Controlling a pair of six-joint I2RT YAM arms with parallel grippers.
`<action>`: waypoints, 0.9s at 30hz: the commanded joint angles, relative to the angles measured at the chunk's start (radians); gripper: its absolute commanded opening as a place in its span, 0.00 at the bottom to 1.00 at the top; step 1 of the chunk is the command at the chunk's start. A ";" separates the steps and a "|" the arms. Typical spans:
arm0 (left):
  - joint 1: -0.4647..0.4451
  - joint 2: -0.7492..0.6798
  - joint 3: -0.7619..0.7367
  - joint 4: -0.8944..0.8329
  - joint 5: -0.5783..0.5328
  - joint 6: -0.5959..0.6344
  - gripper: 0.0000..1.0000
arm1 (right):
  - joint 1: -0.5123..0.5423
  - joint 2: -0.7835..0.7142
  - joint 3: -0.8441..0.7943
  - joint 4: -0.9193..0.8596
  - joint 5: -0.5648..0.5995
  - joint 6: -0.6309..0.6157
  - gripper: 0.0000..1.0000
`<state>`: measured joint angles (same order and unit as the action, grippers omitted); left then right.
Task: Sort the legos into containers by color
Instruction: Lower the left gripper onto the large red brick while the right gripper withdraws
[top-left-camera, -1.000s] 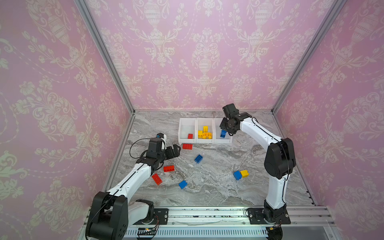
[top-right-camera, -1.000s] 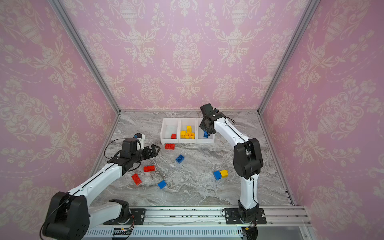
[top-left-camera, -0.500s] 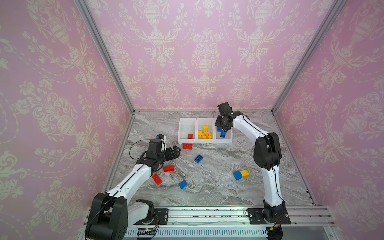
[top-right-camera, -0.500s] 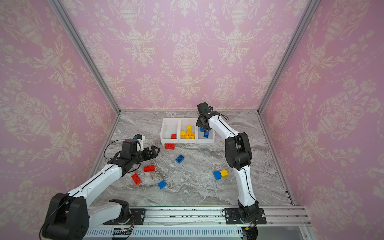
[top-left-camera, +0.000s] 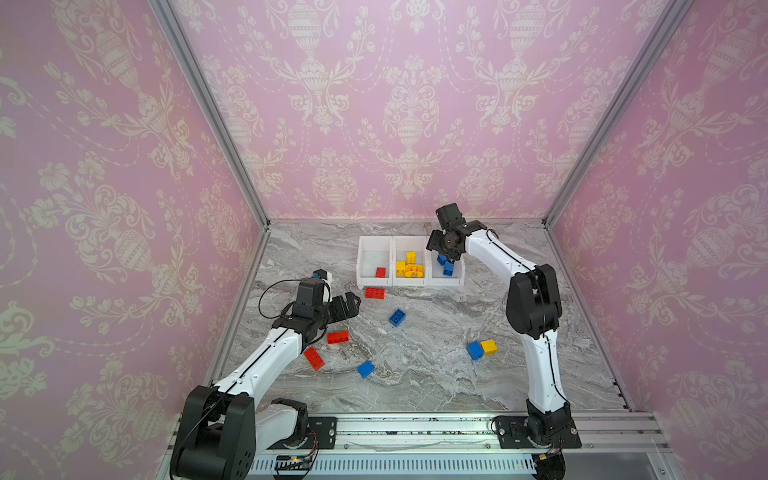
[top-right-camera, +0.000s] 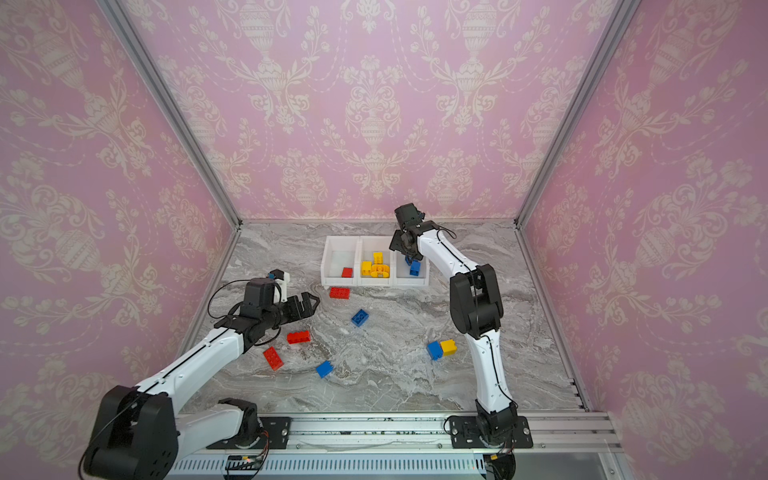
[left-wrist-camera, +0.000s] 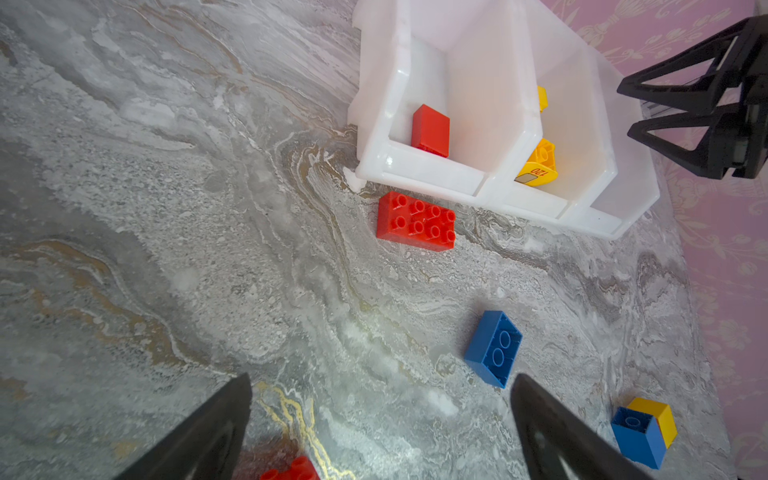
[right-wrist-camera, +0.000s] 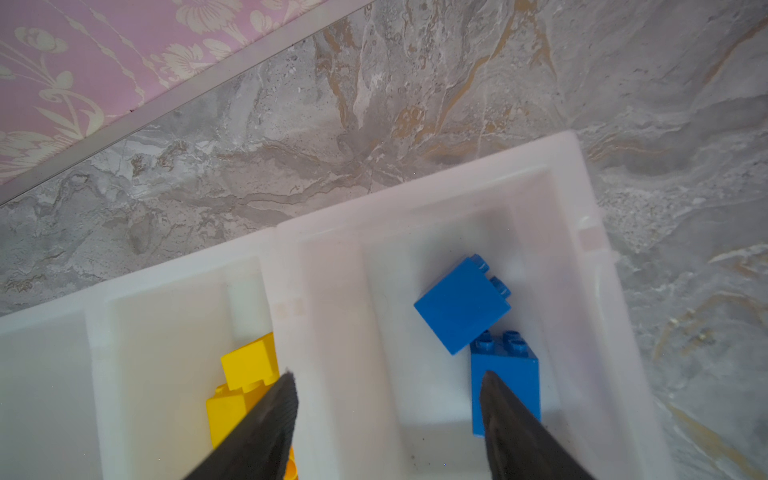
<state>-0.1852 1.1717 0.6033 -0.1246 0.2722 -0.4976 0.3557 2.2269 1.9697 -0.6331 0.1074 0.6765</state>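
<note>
Three joined white containers (top-left-camera: 409, 282) stand at the back of the marble table. The left one holds a red lego (top-left-camera: 380, 272), the middle one yellow legos (top-left-camera: 409, 266), and the right one two blue legos (right-wrist-camera: 461, 305). My right gripper (right-wrist-camera: 387, 376) hangs open and empty just above the right container. My left gripper (left-wrist-camera: 381, 378) hovers open and empty over bare table left of the middle. A long red lego (left-wrist-camera: 415, 220) lies ahead of it against the containers' front wall, and a blue lego (left-wrist-camera: 493, 347) lies nearer.
Loose on the table are two more red bricks (top-left-camera: 337, 337) (top-left-camera: 314, 358) beside my left arm. A blue brick (top-left-camera: 365, 368) lies toward the front. A blue (top-left-camera: 474, 350) and yellow (top-left-camera: 488, 346) pair sits near my right arm. Pink walls enclose three sides.
My right gripper swung left over the right container and opened. The blue lego it held now lies in that container. My left arm has barely moved.
</note>
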 joint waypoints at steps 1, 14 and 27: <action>-0.001 0.000 0.027 -0.045 -0.038 0.000 0.99 | 0.002 -0.063 -0.016 0.010 -0.014 -0.027 0.72; -0.141 0.168 0.201 -0.157 -0.181 0.099 0.99 | 0.023 -0.292 -0.230 0.061 -0.102 -0.051 0.87; -0.252 0.481 0.433 -0.204 -0.275 0.150 0.99 | 0.024 -0.642 -0.629 0.153 -0.297 -0.111 1.00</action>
<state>-0.4206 1.6115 0.9886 -0.2859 0.0437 -0.3805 0.3767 1.6463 1.3926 -0.5087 -0.1341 0.5968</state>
